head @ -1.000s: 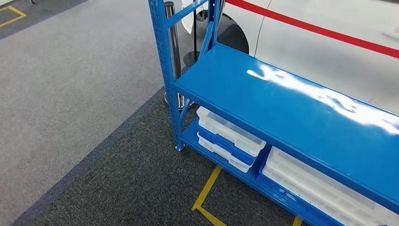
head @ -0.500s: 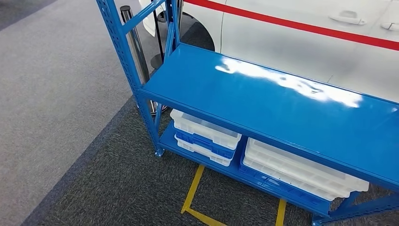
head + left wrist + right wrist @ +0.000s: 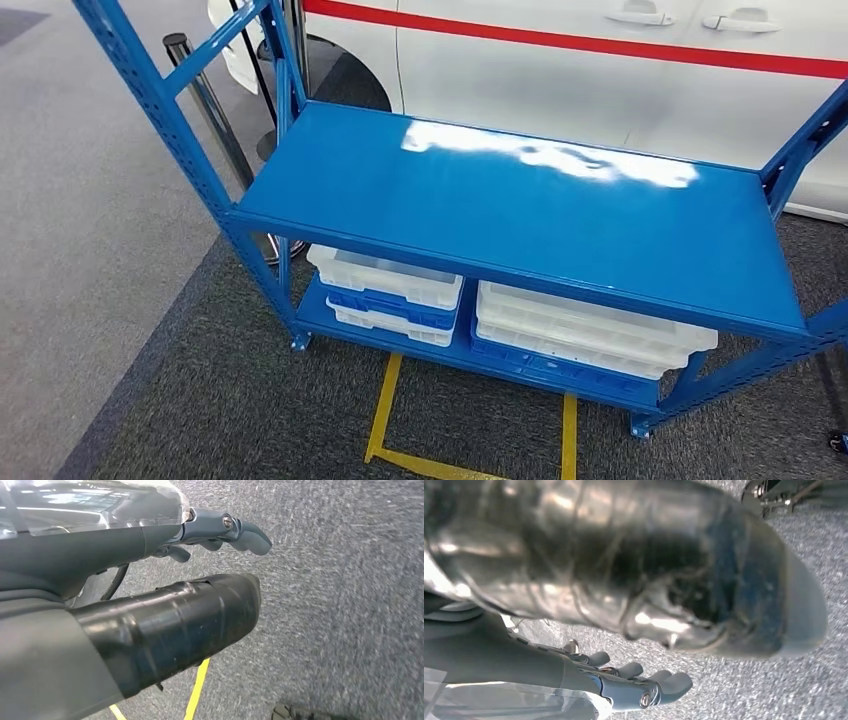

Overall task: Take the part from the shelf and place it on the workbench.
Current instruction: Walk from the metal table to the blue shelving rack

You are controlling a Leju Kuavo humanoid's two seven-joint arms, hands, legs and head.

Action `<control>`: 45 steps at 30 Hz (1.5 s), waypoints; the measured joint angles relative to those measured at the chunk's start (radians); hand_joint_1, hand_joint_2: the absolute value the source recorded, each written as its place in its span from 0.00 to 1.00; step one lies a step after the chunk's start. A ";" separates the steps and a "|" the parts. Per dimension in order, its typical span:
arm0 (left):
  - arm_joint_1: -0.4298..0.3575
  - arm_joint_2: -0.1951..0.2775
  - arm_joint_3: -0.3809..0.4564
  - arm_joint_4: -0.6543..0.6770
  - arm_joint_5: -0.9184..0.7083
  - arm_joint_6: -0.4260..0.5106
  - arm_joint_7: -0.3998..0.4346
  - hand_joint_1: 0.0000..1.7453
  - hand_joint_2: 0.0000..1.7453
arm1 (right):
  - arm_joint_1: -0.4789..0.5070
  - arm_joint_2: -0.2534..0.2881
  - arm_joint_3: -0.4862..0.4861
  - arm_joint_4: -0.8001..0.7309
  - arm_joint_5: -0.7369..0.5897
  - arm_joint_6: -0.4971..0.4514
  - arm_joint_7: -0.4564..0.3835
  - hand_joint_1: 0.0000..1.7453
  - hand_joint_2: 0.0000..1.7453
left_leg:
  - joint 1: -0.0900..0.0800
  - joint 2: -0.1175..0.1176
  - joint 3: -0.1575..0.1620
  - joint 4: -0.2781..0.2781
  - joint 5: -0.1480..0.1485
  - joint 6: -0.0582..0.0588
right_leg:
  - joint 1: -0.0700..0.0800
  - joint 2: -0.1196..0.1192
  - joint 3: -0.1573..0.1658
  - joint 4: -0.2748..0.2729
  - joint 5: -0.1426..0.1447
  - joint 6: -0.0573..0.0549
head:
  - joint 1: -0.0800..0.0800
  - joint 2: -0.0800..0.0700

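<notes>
Fingers on my left hand [image 3: 220,532] reach out loosely over the grey carpet [image 3: 350,605] with nothing between them, slightly bent and apart. Same on my right hand [image 3: 634,685]: its fingers [image 3: 674,682] are spread a little, bare, holding nothing, with speckled carpet beneath. Both arms hang down at my sides, so the wrist cameras look at the floor; a strip of yellow floor tape [image 3: 196,690] crosses under the left one.

From the head camera I face the blue shelf [image 3: 500,210], seen at an angle. Its glossy upper deck catches a bright reflection, and I see nothing lying on it. On the lower level sit two stacks of shallow trays: the left stack of white trays [image 3: 385,278] with a blue tray [image 3: 390,305] sandwiched between them, and just beside it on the right a wider stack of white trays [image 3: 590,325] resting on another blue one. As for the part itself, I cannot tell where it is; if it sits inside those trays, their contents are hidden from my angle.

Yellow tape lines [image 3: 385,405] mark a box on the dark carpet right in front of the shelf. Behind the shelf stands a white car [image 3: 560,90] with a red stripe [image 3: 560,42] and door handles showing. A chrome barrier post [image 3: 215,115] stands by the shelf's left upright.
</notes>
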 joint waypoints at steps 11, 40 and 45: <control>0.009 0.001 0.000 0.000 0.002 0.000 -0.003 0.00 0.00 | -0.002 0.001 -0.001 0.000 0.000 0.002 0.000 0.00 0.00 | 0.007 -0.160 -0.064 0.074 0.010 0.003 | 0.000 0.133 0.005 0.004 0.000 -0.019 | -0.001 0.000; 0.002 0.002 0.000 0.000 -0.012 -0.016 -0.035 0.00 1.00 | -0.002 0.009 0.003 0.006 0.043 0.097 0.169 0.00 0.00 | 0.002 -0.096 -0.022 -0.006 0.020 0.016 | 0.006 0.038 0.011 0.000 -0.010 -0.007 | 0.001 0.000; 0.002 0.002 0.000 0.000 -0.013 -0.015 -0.034 0.00 1.00 | -0.002 0.009 0.003 0.006 0.044 0.092 0.173 0.00 0.00 | 0.003 -0.096 -0.022 -0.006 0.020 0.007 | 0.006 0.038 0.012 0.000 -0.010 -0.007 | 0.001 0.000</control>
